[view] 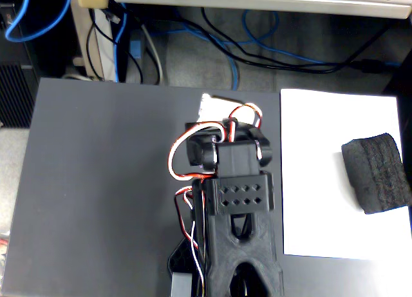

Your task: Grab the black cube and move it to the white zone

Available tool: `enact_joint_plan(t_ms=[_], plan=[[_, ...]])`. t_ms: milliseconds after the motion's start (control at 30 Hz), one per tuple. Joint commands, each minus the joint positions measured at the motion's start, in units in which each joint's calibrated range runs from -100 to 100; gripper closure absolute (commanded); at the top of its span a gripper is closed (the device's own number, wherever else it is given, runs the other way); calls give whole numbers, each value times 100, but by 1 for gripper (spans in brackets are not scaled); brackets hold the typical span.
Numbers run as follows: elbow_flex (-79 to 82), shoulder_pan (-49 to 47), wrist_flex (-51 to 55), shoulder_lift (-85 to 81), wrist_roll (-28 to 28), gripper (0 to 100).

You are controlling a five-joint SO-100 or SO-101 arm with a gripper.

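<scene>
The black cube (376,173) lies on the white zone (315,181); gripper (226,131) folded, its opening indiscernible; no writing legible.

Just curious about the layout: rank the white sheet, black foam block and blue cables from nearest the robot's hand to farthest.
From the hand at the bottom edge:
1. white sheet, just right.
2. black foam block, farther right, on the sheet.
3. blue cables, top, behind the table.

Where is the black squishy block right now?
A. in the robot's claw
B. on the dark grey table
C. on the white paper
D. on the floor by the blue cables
C: the black cube lies on the white zone, near its right edge, apart from the arm.
</scene>
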Motion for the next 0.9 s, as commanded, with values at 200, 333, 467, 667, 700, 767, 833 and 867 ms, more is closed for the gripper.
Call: enact_joint_plan(t_ms=[200,333,467,667,700,767,833,867], plan=[[1527,-135,-871,-10,14,99],[1527,-149,-828,-44,9,99],[1527,-135,-820,-44,9,99],[1527,-142,-820,-44,9,99],[1527,-135,-820,-44,9,99],[1527,-142,-820,-44,9,99],[1527,-105,-820,-44,9,99],[1527,-98,-820,-44,9,99]])
